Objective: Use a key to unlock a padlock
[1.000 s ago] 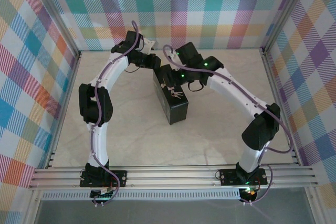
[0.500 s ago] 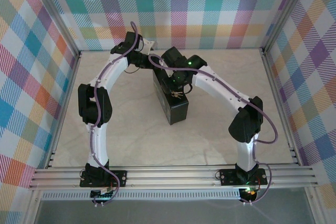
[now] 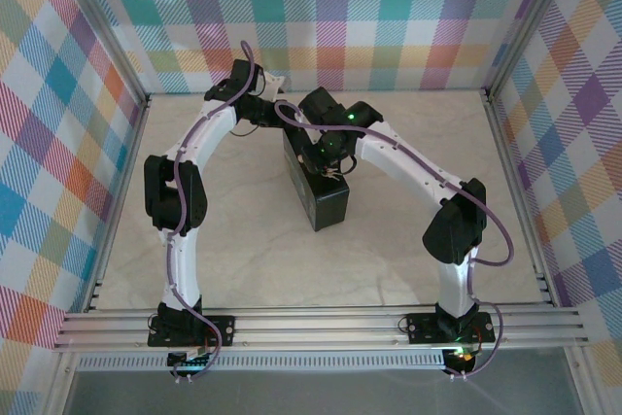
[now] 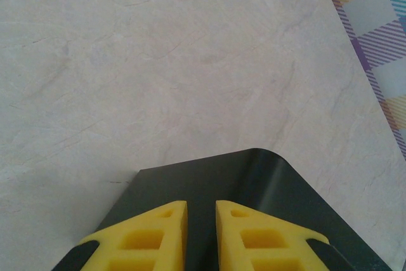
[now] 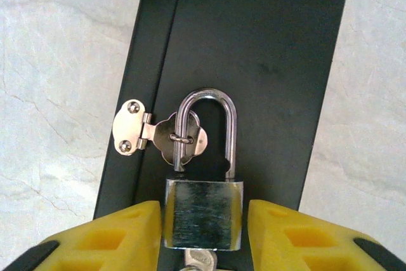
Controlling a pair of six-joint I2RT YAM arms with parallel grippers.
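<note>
A small silvery padlock (image 5: 203,214) hangs by its shackle from the metal hasp (image 5: 158,134) on a black tin box (image 5: 273,61). The shackle's left leg ends just above the lock body. The key (image 5: 200,259) sticks out of the lock's underside, mostly cut off by the frame edge. My right gripper (image 5: 203,202) straddles the lock body, open, each yellow finger a sliver away from its sides. From above, that gripper (image 3: 328,164) is over the box (image 3: 326,206). My left gripper (image 4: 202,204) sits over the box's far end (image 4: 254,182), its jaws a narrow slit apart, nothing seen between them.
The box lies mid-table on a pale marbled tabletop (image 3: 233,240). Checked cloth walls (image 3: 58,143) and aluminium rails (image 3: 321,323) enclose the workspace. Both arms arch over the box's far half. Bare tabletop lies left, right and in front of the box.
The right arm lowered its gripper a little over the box a second ago and has since stayed put. Its fingers have narrowed around the padlock body. The left arm has not moved.
</note>
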